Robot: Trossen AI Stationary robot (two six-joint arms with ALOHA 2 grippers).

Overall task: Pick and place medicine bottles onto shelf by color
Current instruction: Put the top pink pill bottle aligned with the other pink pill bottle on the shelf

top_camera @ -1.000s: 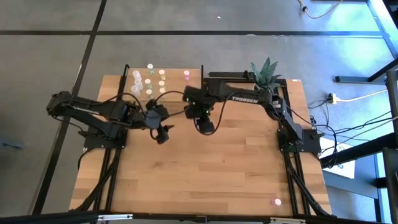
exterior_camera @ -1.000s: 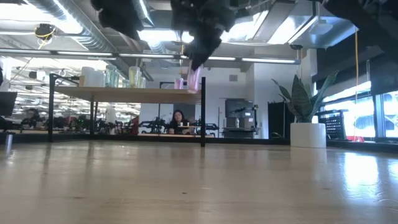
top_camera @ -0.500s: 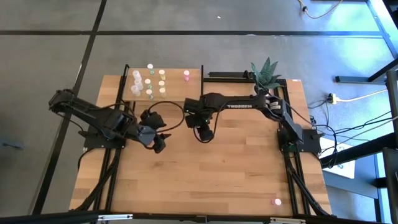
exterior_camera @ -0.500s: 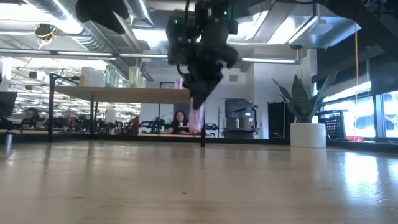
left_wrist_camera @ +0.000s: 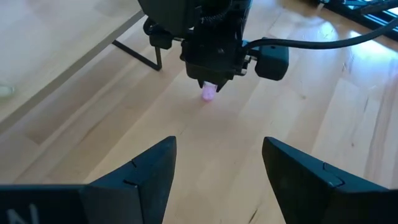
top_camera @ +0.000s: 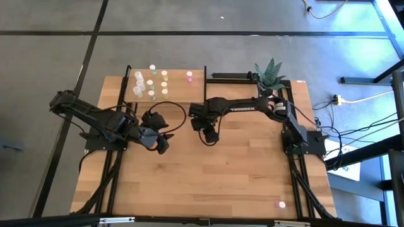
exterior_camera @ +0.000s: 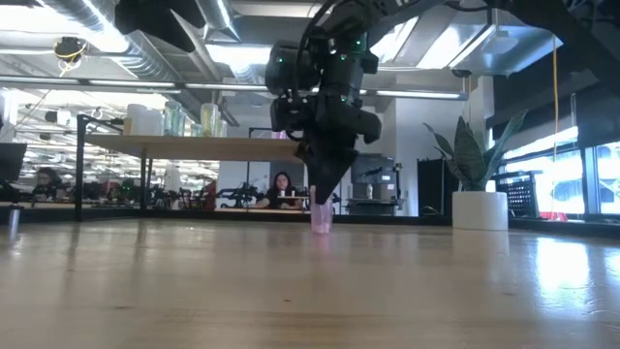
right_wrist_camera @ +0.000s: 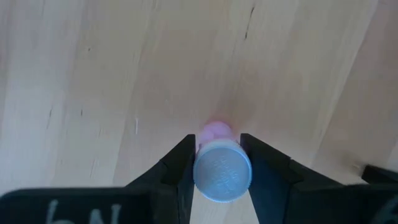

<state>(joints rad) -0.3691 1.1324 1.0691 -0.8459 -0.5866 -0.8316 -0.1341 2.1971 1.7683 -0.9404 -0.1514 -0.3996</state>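
Note:
My right gripper [top_camera: 209, 135] is over the middle of the table, pointing steeply down, shut on a small pink medicine bottle [exterior_camera: 321, 218]. The bottle's pink end [left_wrist_camera: 209, 92] is at tabletop level; I cannot tell whether it touches the wood. My left gripper [top_camera: 161, 144] stands open to the left of it, nothing between its fingers [left_wrist_camera: 217, 180]. The shelf [top_camera: 165, 82] at the far edge carries several small bottles [top_camera: 151, 82] with white, green and yellow tops and one pink bottle [top_camera: 189, 75] at its right end. My right gripper pinches the bottle's white-capped top end between its two fingers, one on each side. The fingers come from above, pointing steeply down. The bottle stands on end along the fingers, its round pale end [right_wrist_camera: 222, 173] toward the wrist and its pink end [right_wrist_camera: 216, 130] down by the table.
A potted plant [top_camera: 270, 75] stands at the far right corner. Another pink bottle [top_camera: 281, 204] sits near the table's near right corner. The shelf's black posts [exterior_camera: 316, 174] rise behind my right gripper. Bare wood [top_camera: 208, 183] spreads toward the near edge.
My right gripper has come down from shelf height to the tabletop with the pink bottle, staying shut on it. My left gripper has swung a little toward the near edge and rolled, then kept still, open throughout.

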